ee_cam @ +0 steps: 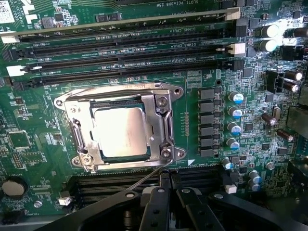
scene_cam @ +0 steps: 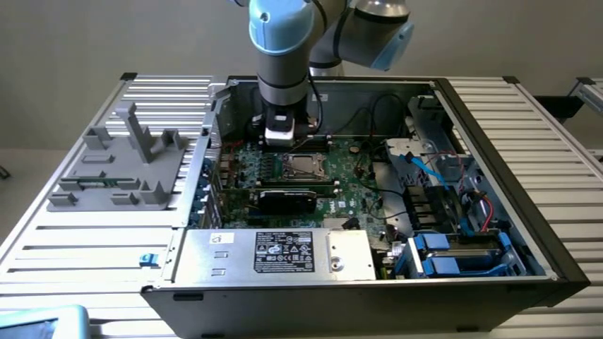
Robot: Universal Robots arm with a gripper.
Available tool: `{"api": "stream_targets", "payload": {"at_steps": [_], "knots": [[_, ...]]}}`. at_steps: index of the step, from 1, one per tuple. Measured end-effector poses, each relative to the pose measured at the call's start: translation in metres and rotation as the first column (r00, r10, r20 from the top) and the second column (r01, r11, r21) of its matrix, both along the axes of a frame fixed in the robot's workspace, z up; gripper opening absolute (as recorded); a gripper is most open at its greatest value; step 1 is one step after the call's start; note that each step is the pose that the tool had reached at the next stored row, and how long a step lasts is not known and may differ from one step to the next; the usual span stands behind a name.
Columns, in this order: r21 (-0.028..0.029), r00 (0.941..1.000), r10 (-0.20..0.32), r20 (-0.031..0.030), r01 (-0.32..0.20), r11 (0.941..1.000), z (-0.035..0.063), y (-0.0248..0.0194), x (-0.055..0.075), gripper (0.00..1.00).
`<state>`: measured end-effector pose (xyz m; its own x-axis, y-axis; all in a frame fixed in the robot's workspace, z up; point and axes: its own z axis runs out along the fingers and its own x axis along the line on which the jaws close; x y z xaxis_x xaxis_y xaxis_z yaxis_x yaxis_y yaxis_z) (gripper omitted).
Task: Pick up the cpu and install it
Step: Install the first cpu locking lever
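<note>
CPU (ee_cam: 118, 132) sits in the socket frame (ee_cam: 163, 120), the gripper (ee_cam: 167, 191) pinched together and empty nearby; if seated askew, a downward nudge could jam it.

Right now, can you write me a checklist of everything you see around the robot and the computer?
Surface: slatted metal table with an open computer case on it.
Job's things: chip lies inside the socket frame on the green board.
Clutter: grey plastic stand beside the case, at the exterior view's left.
Grippers: gripper shut, holding nothing, over the board near the chip.
Cables: blue cables and black cables inside the case.
Surroundings: plain wall behind.
</note>
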<state>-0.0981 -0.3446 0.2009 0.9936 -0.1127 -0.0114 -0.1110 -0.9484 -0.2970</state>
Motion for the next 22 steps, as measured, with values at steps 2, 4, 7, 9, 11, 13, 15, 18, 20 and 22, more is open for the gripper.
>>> {"api": "stream_targets", "payload": {"at_steps": [2,4,7,9,11,13,15,18,20,22], "knots": [[0.0,1.0,-0.003,-0.0002,0.003,1.0,-0.0005,0.0,0.0009,0.12],[-0.0001,1.0,-0.006,-0.0001,0.006,1.0,-0.0011,0.0,0.0014,0.12],[0.0,0.9999,-0.011,0.0,0.011,0.9999,-0.0023,0.0,0.0018,0.12],[-0.0001,0.9999,-0.014,-0.0002,0.014,0.9999,-0.003,-0.0001,0.0021,0.12],[-0.0002,0.9998,-0.018,-0.0003,0.018,0.9998,-0.0036,-0.0002,0.0027,0.12],[0.0001,0.9997,-0.023,0.0,0.023,0.9997,-0.0042,-0.0004,0.0034,0.12],[0.0002,0.9996,-0.028,0.0001,0.028,0.9996,-0.0047,-0.0007,0.0039,0.12],[0.0002,0.9993,-0.036,0.0001,0.036,0.9993,-0.0054,-0.0016,0.0043,0.12],[0.0004,0.9992,-0.041,-0.0003,0.041,0.9992,-0.0059,-0.002,0.0045,0.12],[0.0004,0.999,-0.046,-0.0009,0.046,0.999,-0.0063,-0.0021,0.0045,0.12]]}}
